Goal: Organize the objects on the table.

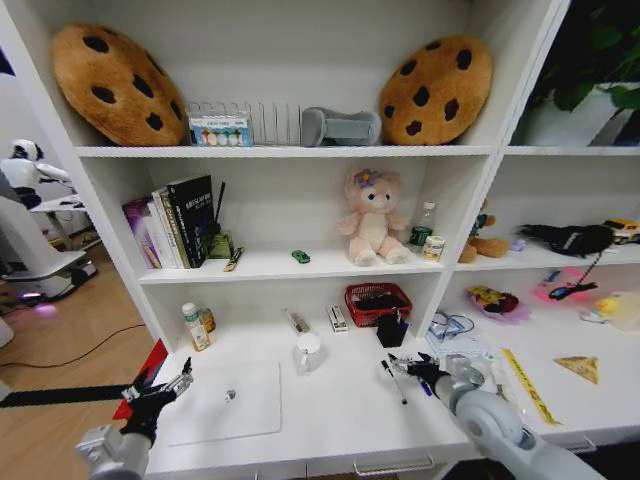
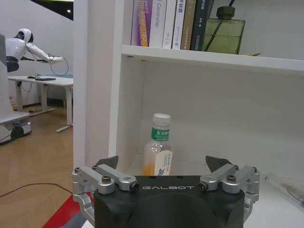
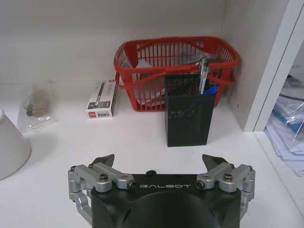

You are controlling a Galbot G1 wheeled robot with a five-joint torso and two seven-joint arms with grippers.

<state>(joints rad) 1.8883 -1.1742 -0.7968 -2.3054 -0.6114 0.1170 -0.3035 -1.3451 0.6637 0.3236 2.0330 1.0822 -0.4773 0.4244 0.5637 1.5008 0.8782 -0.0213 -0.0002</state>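
The white table (image 1: 330,410) holds a closed silver laptop (image 1: 225,402) at front left. My left gripper (image 1: 166,388) hovers open at the laptop's left edge; its wrist view (image 2: 162,161) faces a green-labelled bottle (image 2: 158,151) under the shelf. A black pen (image 1: 393,381) lies near the middle front, and my right gripper (image 1: 405,366) is open just beside it. In the right wrist view that gripper (image 3: 159,159) points at a black mesh pen holder (image 3: 189,114) with pens in it. A yellow ruler (image 1: 528,386) and a yellow triangle (image 1: 579,367) lie to the right. A tiny green toy car (image 1: 300,256) sits on the shelf above.
A red basket (image 3: 175,71), a small white box (image 3: 101,98) and a white cup (image 1: 308,350) stand at the back of the desk. Books (image 1: 172,224), a pink plush (image 1: 371,217) and two cookie cushions fill the shelves. Shelf uprights (image 3: 270,71) flank the bay.
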